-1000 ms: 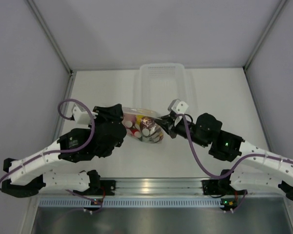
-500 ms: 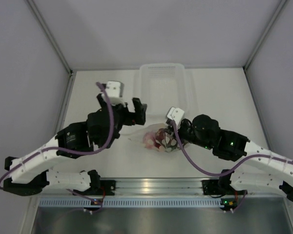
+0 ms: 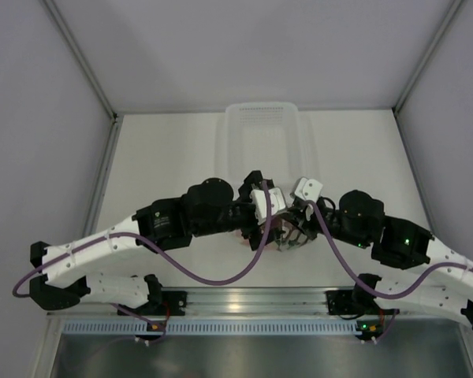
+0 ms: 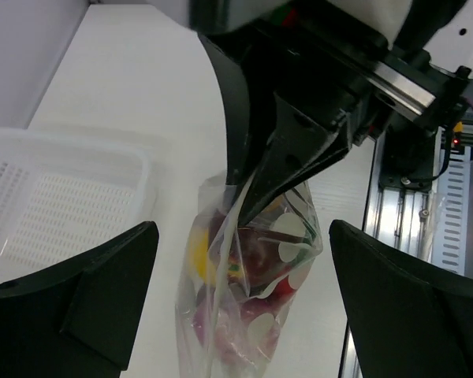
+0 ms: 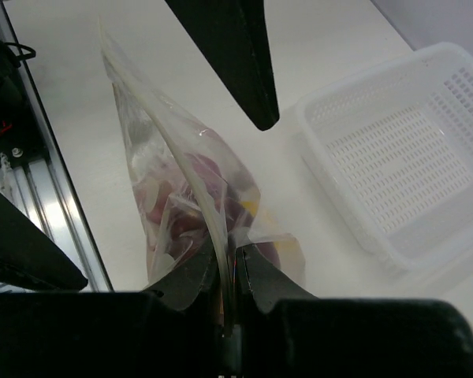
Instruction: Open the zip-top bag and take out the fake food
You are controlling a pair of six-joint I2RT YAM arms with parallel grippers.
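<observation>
The zip-top bag (image 4: 252,299), see-through with white dots, hangs upright above the table with its top edge pinched in my right gripper (image 5: 230,264), which is shut on it. Inside I see fake food: a yellow piece (image 4: 199,256), a dark red one (image 4: 256,256) and pinkish pieces (image 4: 221,331). My left gripper (image 4: 243,260) is wide open, one finger (image 4: 102,299) on each side of the bag and not touching it. From the top view both grippers meet at the table's middle, the left gripper (image 3: 262,206) beside the right gripper (image 3: 290,224), and most of the bag (image 3: 282,236) is hidden.
A white mesh basket (image 3: 262,134) stands at the back centre, just beyond the grippers; it also shows as the basket (image 4: 55,205) and the basket (image 5: 402,150). An aluminium rail (image 3: 244,299) runs along the near edge. Grey walls close in the sides and back.
My left gripper let go of the bag, opened wide, and swung round to the bag's far side. The right gripper kept its hold and kept the bag up off the table.
</observation>
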